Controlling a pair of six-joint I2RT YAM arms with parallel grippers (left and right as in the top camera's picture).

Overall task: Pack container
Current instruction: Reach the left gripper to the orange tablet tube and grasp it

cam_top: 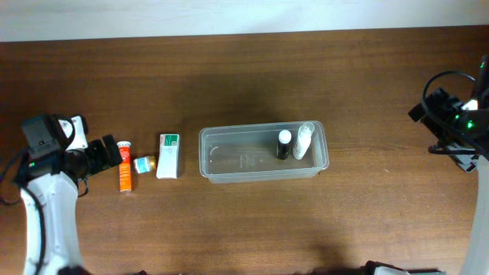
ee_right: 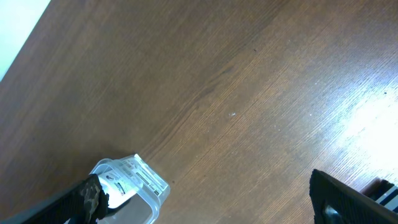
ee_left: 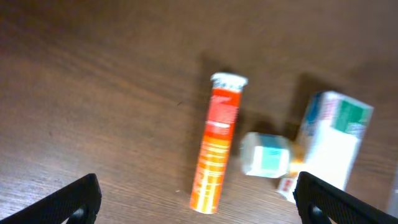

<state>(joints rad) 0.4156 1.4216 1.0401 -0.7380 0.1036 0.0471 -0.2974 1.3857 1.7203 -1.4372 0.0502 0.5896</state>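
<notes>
The clear plastic container (cam_top: 229,159) stands mid-table with a black-bodied, white-capped bottle (cam_top: 283,144) and a white bottle (cam_top: 303,140) at its right end. Left of it lie a white-and-green carton (cam_top: 168,155), a small teal-labelled bottle (cam_top: 144,163) and an orange tube (cam_top: 124,168). My left gripper (cam_top: 113,150) is open and empty, just left of the orange tube. In the left wrist view the tube (ee_left: 216,144), small bottle (ee_left: 266,155) and carton (ee_left: 329,137) lie ahead of the jaws (ee_left: 200,205). My right gripper (cam_top: 439,114) is open and empty at the far right; the container's corner shows in its view (ee_right: 138,180).
The table is brown wood; its far edge runs along the top of the overhead view (cam_top: 244,32). Black cables hang by the right arm (cam_top: 451,76).
</notes>
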